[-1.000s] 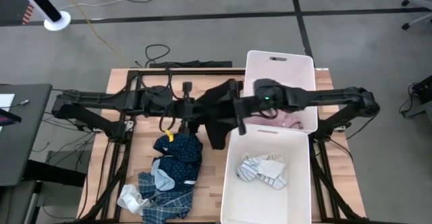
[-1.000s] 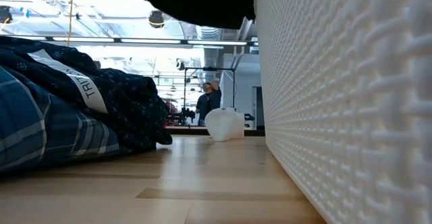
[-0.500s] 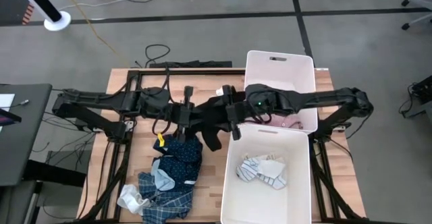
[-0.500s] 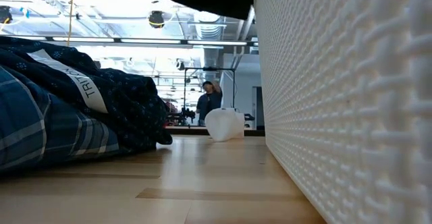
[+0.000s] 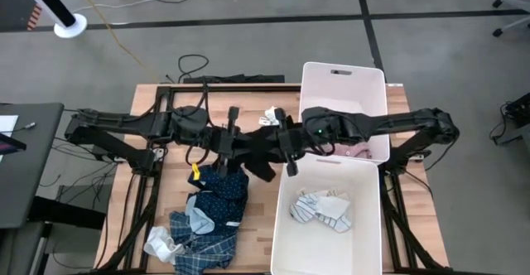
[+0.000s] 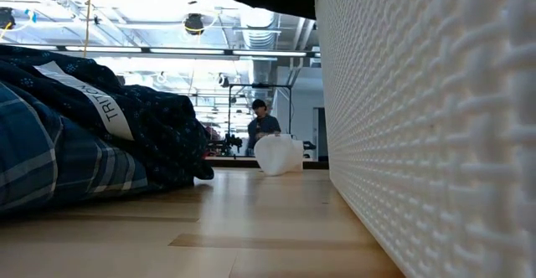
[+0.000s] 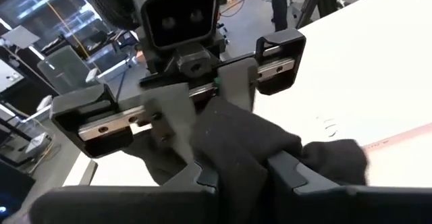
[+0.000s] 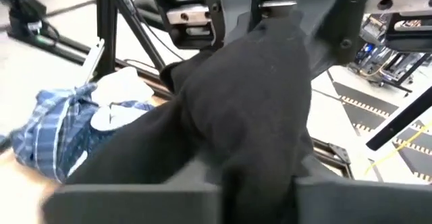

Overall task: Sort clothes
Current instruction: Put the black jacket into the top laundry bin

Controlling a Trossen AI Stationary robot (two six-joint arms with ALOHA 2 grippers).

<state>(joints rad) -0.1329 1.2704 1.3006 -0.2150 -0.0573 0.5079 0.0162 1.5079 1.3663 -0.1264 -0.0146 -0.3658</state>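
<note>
Left gripper (image 5: 234, 140): pinching black shirt (image 5: 258, 147)
Right gripper (image 5: 284, 142): pinching the same shirt, opposite end
Shirt: stretched between both, above table (image 5: 166, 188)

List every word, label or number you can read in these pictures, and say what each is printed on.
"TRI…": the start of a word on a white label sewn to the navy dotted piece; the rest runs out of sight.
The faint marks on the white bin in the left wrist view are too blurred to read.
No other text is legible.
</note>
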